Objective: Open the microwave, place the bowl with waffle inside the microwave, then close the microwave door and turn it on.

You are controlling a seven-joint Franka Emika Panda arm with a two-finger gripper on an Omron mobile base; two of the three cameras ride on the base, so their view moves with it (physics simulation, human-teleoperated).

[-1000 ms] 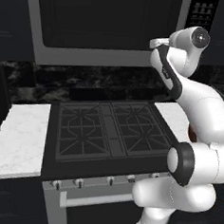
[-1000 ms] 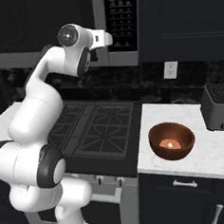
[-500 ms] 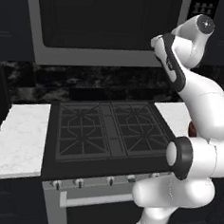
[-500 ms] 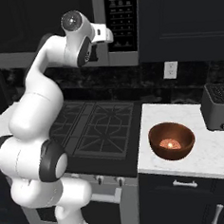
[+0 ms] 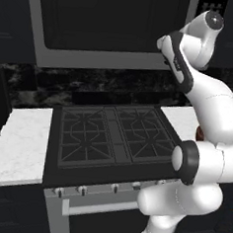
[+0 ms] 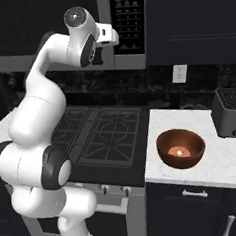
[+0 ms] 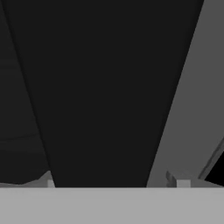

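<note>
The microwave (image 5: 111,19) hangs above the stove with its dark glass door (image 6: 22,22) shut and its black button panel (image 6: 128,14) on the right. My gripper (image 7: 113,183) is raised to the door's right edge, close to the glass and grey frame (image 7: 192,109). It is open, its two fingertips (image 7: 48,181) wide apart with nothing between them. The hand (image 6: 106,35) sits just left of the button panel. The copper-brown bowl (image 6: 181,148) holding the waffle (image 6: 180,151) rests on the white counter right of the stove.
A black gas stove (image 5: 112,135) lies below the microwave. A dark toaster (image 6: 232,112) stands at the counter's far right, behind the bowl. A wall outlet (image 6: 178,73) is above the counter. Dark cabinets (image 6: 192,19) flank the microwave.
The arm has risen and the hand has moved a little up and closer to the microwave's front. The bowl has stayed put.
</note>
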